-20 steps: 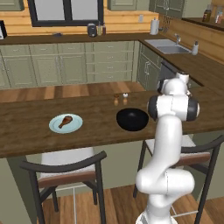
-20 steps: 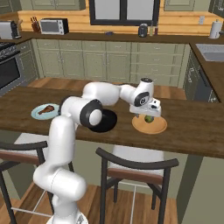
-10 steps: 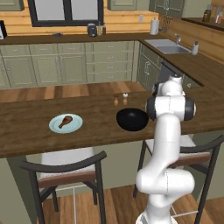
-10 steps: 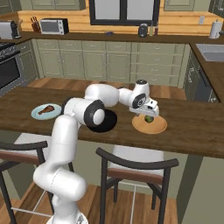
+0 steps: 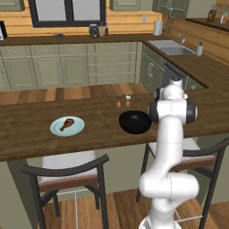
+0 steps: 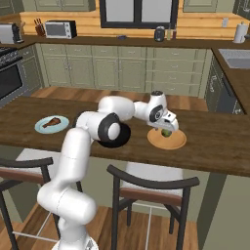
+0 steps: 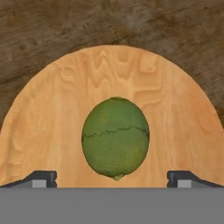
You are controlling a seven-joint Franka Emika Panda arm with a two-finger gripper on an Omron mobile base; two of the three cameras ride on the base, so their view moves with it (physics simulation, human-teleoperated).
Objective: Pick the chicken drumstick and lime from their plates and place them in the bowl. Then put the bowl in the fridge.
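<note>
- Fingers are spread wide apart, nothing between them yet. In the hand view the two dark tips sit at 7 and 5 o'clock with the lime dead center between and just above them.
- That lime is sitting in the middle of a round orange-tan wooden plate, which lies flat on the dark wood desk. Can't tell if the tips are touching the plate or just above it.
- From the right base view the hand is right over the tan plate, with the lime peeking out green under it. Arm is stretched across the desk toward 3 o'clock.
- Black bowl is on the desk just at 9 o'clock of the arm's elbow in the left base view; in the right base view the bowl is mostly behind the arm's big joint, with the tan plate near it at 3 o'clock.
- Chicken drumstick lies on the pale blue plate, well apart from the bowl, out toward 9 o'clock. Same thing in the right view: drumstick on the blue plate at the far left end.
- Two small shakers stand on the desk at about 11 o'clock of the bowl.
- Two chairs are tucked in under the near edge of the desk.
</note>
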